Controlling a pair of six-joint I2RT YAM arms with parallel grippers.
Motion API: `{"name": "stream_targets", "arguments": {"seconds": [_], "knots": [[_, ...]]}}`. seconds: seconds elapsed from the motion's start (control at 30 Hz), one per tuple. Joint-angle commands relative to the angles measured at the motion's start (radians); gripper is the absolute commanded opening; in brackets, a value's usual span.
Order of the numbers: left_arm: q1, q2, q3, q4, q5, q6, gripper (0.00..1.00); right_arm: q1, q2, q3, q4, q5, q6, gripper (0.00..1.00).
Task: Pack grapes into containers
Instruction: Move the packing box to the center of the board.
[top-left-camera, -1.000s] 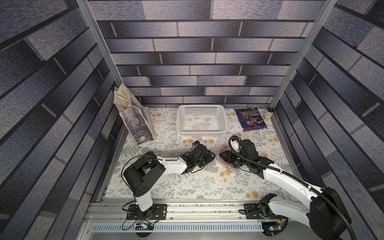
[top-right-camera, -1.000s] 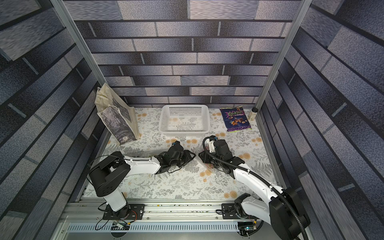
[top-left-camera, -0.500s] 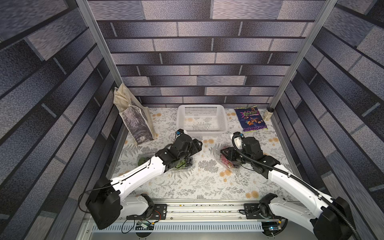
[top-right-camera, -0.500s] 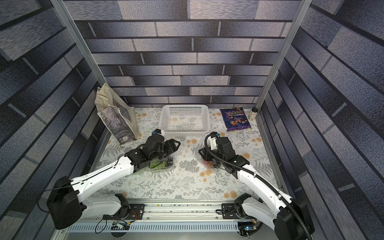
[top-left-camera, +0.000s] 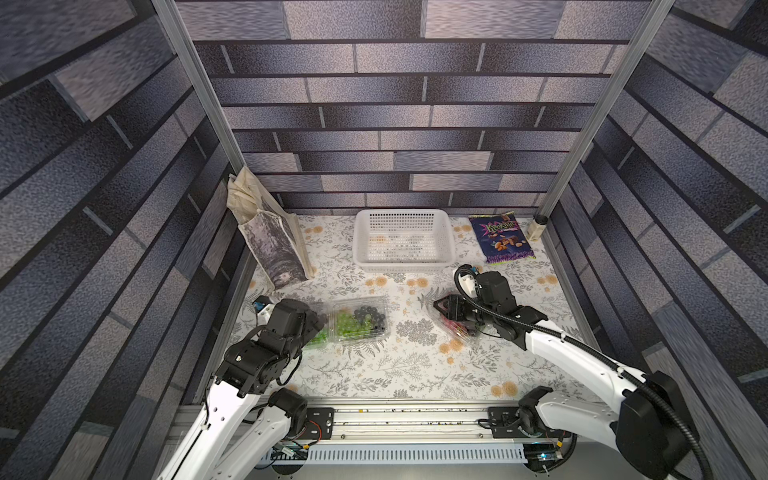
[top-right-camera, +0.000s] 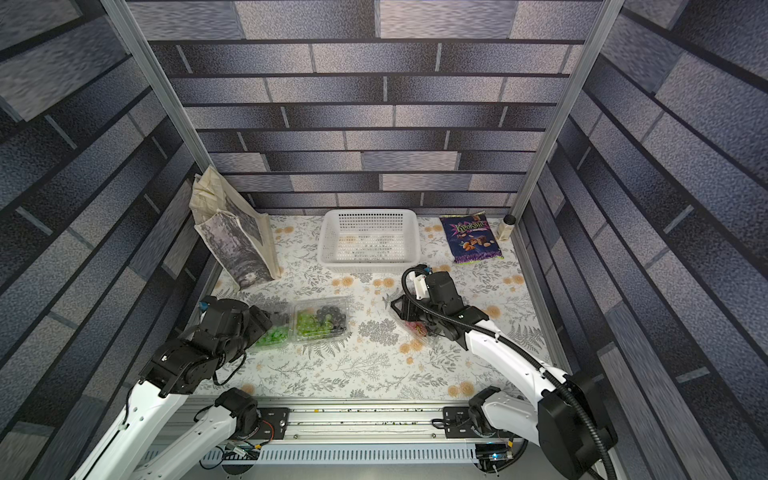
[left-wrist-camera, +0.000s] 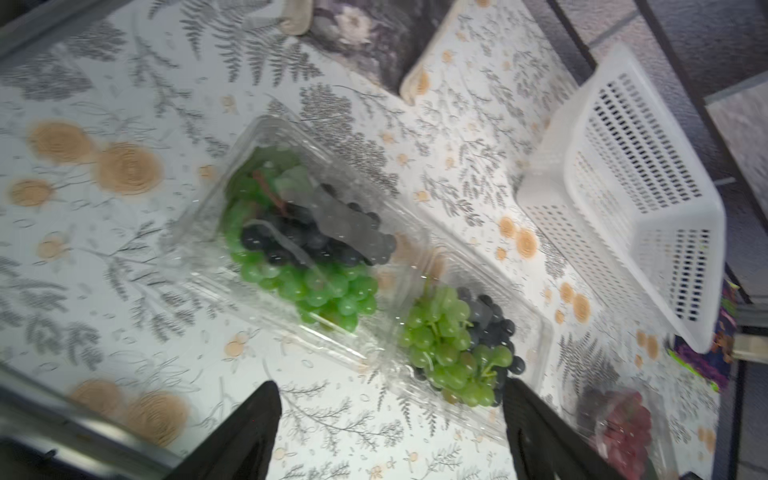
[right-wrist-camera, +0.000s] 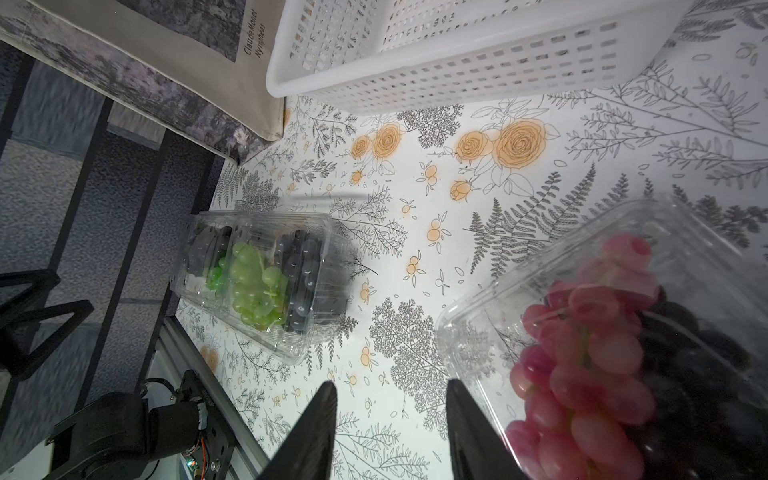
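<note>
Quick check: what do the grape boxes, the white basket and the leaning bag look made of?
Clamshell boxes: thin clear plastic, glossy; grapes show through, walls glint. White basket: rigid moulded plastic, dull sheen, rows of holes. Tote bag: probably canvas, matte, creased, with a printed picture.

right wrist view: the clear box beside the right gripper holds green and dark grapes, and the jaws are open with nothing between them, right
One thing is off: the clear box holds red grapes and dark grapes, not green ones, as the right wrist view shows. The rest holds: the box lies beside the right gripper, whose jaws are open with nothing between them.
</note>
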Motion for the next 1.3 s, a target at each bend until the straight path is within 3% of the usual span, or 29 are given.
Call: {"name": "stream_targets", "arguments": {"seconds": [0.0, 0.2, 0.33, 0.6, 0.7, 0.93, 1.27], "knots": [[0.071, -0.057, 0.0, -0.208, -0.082, -0.058, 0.86, -0.004, 0.041, 0.053, 0.065, -0.061, 0.006, 0.45], [0.248, -0.103, -0.025, -0.201, -0.015, -0.029, 0.89, -0.016, 0.119, 0.101, 0.084, -0.126, -0.007, 0.44], [0.395, -0.083, -0.058, -0.132, 0.094, 0.025, 0.91, -0.041, 0.164, 0.108, 0.123, -0.188, 0.015, 0.43], [0.871, 0.004, -0.137, 0.063, 0.46, 0.198, 0.9, -0.075, 0.197, 0.122, 0.154, -0.239, 0.027, 0.39], [0.985, 0.051, -0.139, 0.123, 0.542, 0.249, 0.9, -0.08, 0.208, 0.136, 0.149, -0.246, 0.024, 0.39], [1.064, 0.186, -0.123, 0.237, 0.554, 0.318, 0.91, -0.097, 0.225, 0.158, 0.136, -0.263, 0.021, 0.4], [1.068, 0.334, -0.157, 0.396, 0.576, 0.341, 0.91, -0.108, 0.228, 0.178, 0.12, -0.254, 0.027, 0.4]]}}
